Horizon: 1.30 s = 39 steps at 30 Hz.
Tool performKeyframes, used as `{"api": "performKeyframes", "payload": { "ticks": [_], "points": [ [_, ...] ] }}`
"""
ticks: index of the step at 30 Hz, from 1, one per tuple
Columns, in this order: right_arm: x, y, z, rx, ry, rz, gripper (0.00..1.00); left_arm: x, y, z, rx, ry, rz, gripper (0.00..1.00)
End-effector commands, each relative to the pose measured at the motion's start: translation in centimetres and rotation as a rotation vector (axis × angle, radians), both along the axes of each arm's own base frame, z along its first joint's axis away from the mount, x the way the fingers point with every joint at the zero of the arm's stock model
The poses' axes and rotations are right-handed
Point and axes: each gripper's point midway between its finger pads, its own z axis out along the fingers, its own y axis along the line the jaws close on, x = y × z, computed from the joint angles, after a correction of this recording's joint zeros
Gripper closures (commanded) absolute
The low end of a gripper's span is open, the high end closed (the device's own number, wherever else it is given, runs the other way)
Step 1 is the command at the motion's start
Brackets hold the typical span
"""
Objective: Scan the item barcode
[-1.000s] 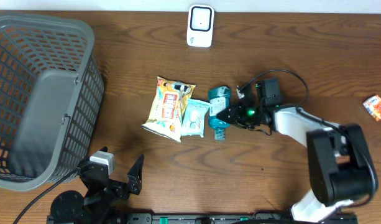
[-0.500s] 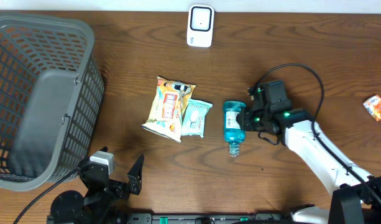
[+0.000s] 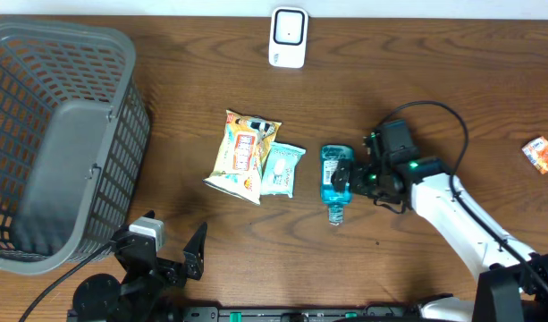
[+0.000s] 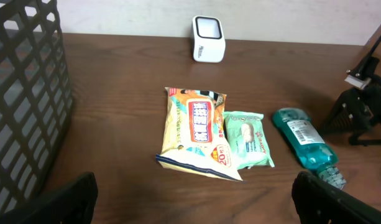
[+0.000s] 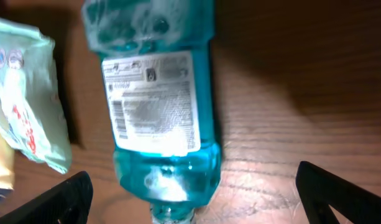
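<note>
Found the blue bottle (image 3: 332,183) lying label-up on the table (image 3: 434,80), just right of the green wipes pack (image 3: 282,169). Noted the right gripper (image 5: 193,186) spread wide over it, pinching nothing. Noted the left gripper (image 4: 193,193) spread too, well apart.
</note>
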Motion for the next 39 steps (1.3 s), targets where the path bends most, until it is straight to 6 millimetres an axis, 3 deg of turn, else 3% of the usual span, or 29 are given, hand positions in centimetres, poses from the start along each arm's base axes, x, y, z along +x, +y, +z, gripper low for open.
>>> {"api": "performKeyframes", "payload": {
  "ticks": [1, 6, 12, 14, 17, 21, 23, 26, 33, 39],
  "points": [
    [-0.8, 0.6, -0.9, 0.113, 0.018, 0.012, 0.01, -0.1, -0.2, 0.3, -0.005, -0.011, -0.009, 0.02],
    [-1.5, 2.1, -2.3, 0.234, -0.009, 0.047, 0.01, -0.1, -0.2, 0.3, -0.005, -0.011, -0.009, 0.02],
    [-3.8, 1.7, -5.2, 0.223, 0.057, 0.040, 0.01, -0.1, -0.2, 0.3, -0.005, -0.011, -0.009, 0.02],
    [-4.1, 1.7, -5.8, 0.218, 0.075, 0.040, 0.14, -0.1, -0.2, 0.3, -0.005, -0.011, -0.009, 0.02],
    [-4.0, 1.7, -6.9, 0.215, 0.089, 0.038, 0.48, -0.1, -0.2, 0.3, -0.005, -0.011, -0.008, 0.02],
    [-3.6, 1.7, -8.6, 0.213, 0.103, 0.031, 0.62, -0.1, -0.2, 0.3, -0.005, -0.011, -0.009, 0.02],
    [-3.3, 1.8, -9.1, 0.216, 0.095, 0.031, 0.76, -0.1, -0.2, 0.3, -0.005, -0.011, -0.008, 0.02],
    [-2.6, 1.9, -8.7, 0.219, 0.059, 0.046, 0.89, -0.1, -0.2, 0.3, -0.005, -0.011, -0.009, 0.02],
    [-1.0, 2.0, -6.1, 0.208, -0.045, 0.097, 0.88, -0.1, -0.2, 0.3, -0.005, -0.011, -0.008, 0.02],
    [-0.2, 0.8, -3.1, 0.133, -0.129, 0.081, 0.86, -0.1, -0.2, 0.3, -0.005, -0.011, -0.008, 0.02]
  ]
}}
